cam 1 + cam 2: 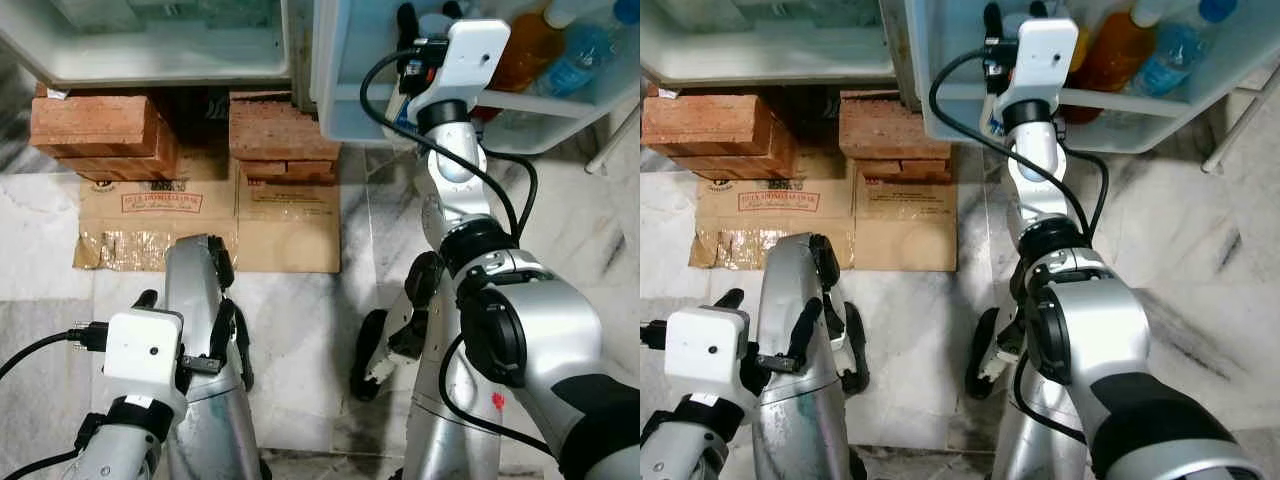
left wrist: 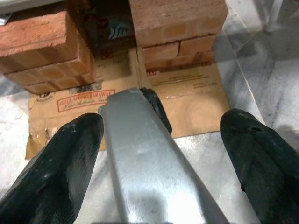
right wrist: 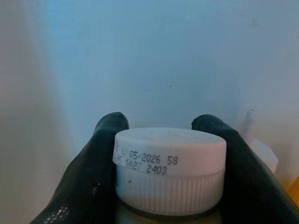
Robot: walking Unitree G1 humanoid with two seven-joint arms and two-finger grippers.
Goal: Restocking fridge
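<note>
Right gripper: I have my right arm reached up into the fridge door shelf; its two black fingers are clamped on either side of a bottle cap.
Bottle cap: white plastic, round, ribbed around the lower band, smooth flat top, with a printed date code on its side; it sits squarely between the fingers, touching both.
Door shelf: pale translucent plastic; an orange bottle and a blue-tinted bottle stand just beside my gripper.
Left gripper: hanging low with fingers spread apart, holding nothing, over my own silver leg.
Floor: grey-veined marble; flattened brown cardboard lies under rough red bricks beneath the fridge.
</note>
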